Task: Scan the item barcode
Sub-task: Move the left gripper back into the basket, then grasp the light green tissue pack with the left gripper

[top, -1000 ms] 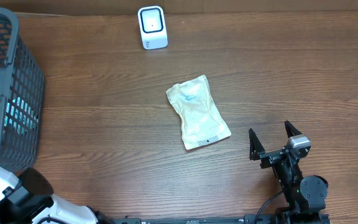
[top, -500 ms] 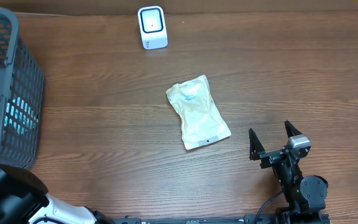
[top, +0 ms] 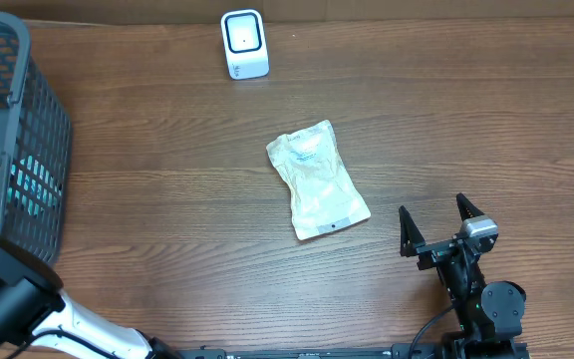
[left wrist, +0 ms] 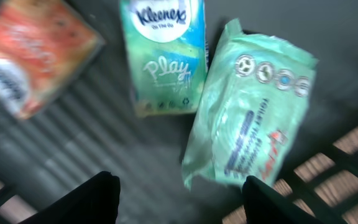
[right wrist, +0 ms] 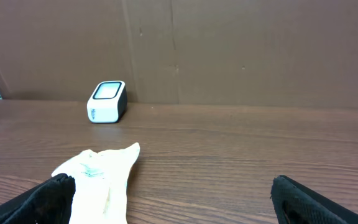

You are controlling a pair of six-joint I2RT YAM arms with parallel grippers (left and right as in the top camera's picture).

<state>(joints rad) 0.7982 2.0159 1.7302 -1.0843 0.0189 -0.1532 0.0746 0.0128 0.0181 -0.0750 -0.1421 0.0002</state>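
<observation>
**Overhead.** Bench [top: 167, 249]: pale pouch [top: 317, 179] lying flat at centre. White scanner [top: 244, 44] at 12 o'clock, well apart from the pouch. Grey mesh basket [top: 38, 130] at 9 o'clock, with the left arm [top: 18, 299] at 8 o'clock. Right jaws at 4 o'clock, spread wide and empty.

**Left wrist.** Basket floor: orange packet [left wrist: 33, 53] at 10 o'clock and Kleenex pack [left wrist: 163, 53] at 12 o'clock. Green wipes pack [left wrist: 253, 106] at 2 o'clock, just beside the Kleenex pack. Left jaws parted above them, gripping nothing.

**Right wrist.** Pouch at 7 o'clock, scanner beyond it at 10 o'clock. Right jaws wide, nothing between them.
</observation>
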